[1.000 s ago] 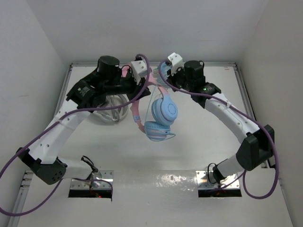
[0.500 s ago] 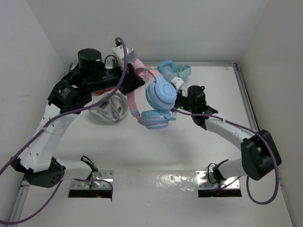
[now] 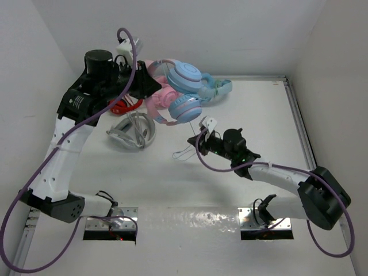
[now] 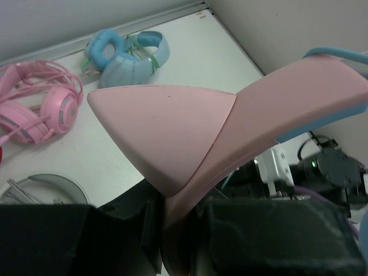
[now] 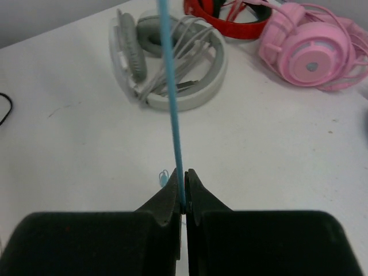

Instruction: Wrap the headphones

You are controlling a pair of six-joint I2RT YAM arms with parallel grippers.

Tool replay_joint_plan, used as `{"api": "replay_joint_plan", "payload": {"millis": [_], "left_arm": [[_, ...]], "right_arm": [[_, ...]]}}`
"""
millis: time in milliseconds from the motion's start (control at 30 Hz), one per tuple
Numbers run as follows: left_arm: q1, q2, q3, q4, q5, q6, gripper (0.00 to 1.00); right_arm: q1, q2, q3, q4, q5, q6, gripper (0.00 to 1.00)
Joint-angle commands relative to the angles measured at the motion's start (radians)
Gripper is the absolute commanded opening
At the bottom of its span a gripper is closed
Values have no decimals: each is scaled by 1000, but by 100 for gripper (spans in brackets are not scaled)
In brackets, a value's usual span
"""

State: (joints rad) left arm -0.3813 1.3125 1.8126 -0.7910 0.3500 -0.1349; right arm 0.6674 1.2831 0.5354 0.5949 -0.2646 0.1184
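While the left arm rears over the far left of the table, the left gripper is clenched on the pink headband of the headphones, holding them in the air at the far middle. The right gripper, low near the table's middle, pinches the thin teal cable, which runs taut away from it. 4 other pairs lie far left to far middle: white pair, all-pink pair, light-blue pair, red pair.

The left arm is raised, left claw clamped; right arm reaches low, right claw pinched.
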Motion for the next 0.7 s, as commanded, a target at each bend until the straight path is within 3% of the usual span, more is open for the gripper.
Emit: {"api": "replay_joint_plan", "payload": {"millis": [0, 100, 367, 500, 667], "left_arm": [[53, -16, 74, 164, -37, -153, 0], [68, -15, 73, 153, -164, -177, 0], [68, -15, -63, 229, -495, -109, 0], [68, -15, -147, 321, -695, -8, 0], [67, -12, -271, 447, -775, 130, 0]], "right_arm": [[96, -40, -74, 101, 96, -37, 0], [213, -50, -84, 120, 186, -91, 0], [447, 81, 113, -122, 298, -209, 0], [488, 84, 161, -171, 323, -207, 0], [503, 67, 257, -309, 352, -214, 0]]}}
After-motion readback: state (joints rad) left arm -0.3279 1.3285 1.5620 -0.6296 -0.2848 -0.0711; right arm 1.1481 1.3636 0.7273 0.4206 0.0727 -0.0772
